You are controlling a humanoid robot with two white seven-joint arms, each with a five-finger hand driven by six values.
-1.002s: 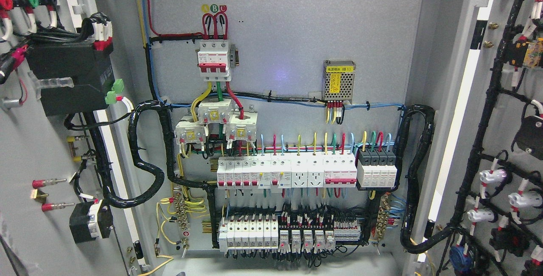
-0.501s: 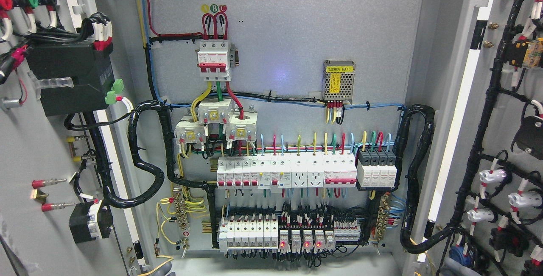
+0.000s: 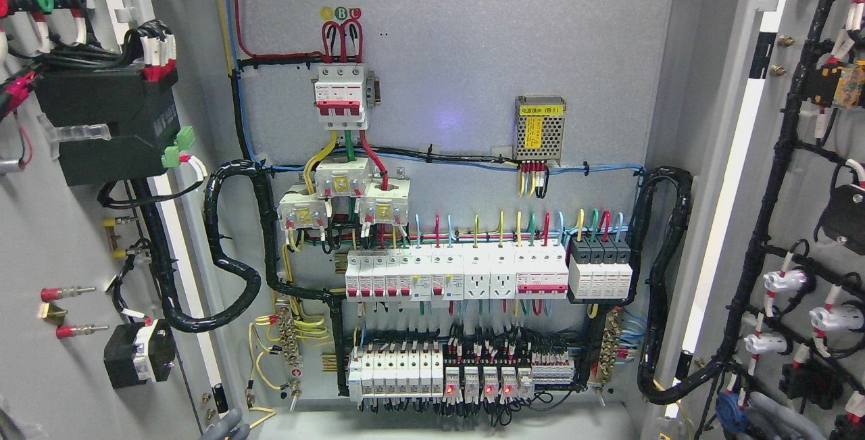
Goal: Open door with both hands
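The grey electrical cabinet (image 3: 473, 48) stands open, showing rows of breakers (image 3: 456, 276) and coloured wiring. Its left door (image 3: 47, 244) is swung out at the picture's left, its inner face carrying a black module and cables. The right door (image 3: 767, 203) is swung out at the right, with a black wire harness on it. Only a grey tip of my left hand (image 3: 226, 425) shows at the bottom edge, close to the left door's lower inner edge. A grey part of my right hand (image 3: 770, 416) shows at the bottom right, in front of the right door's lower wiring.
A thick black cable loop (image 3: 233, 251) runs from the left door into the cabinet; another (image 3: 665, 278) hangs by the right door's hinge side. A yellow-labelled power supply (image 3: 539, 128) sits on the back panel. Red lamps glow on the bottom breaker row (image 3: 486, 389).
The left door has swung a little further out to the left. Both hands have risen into view at the bottom edge, one near each door.
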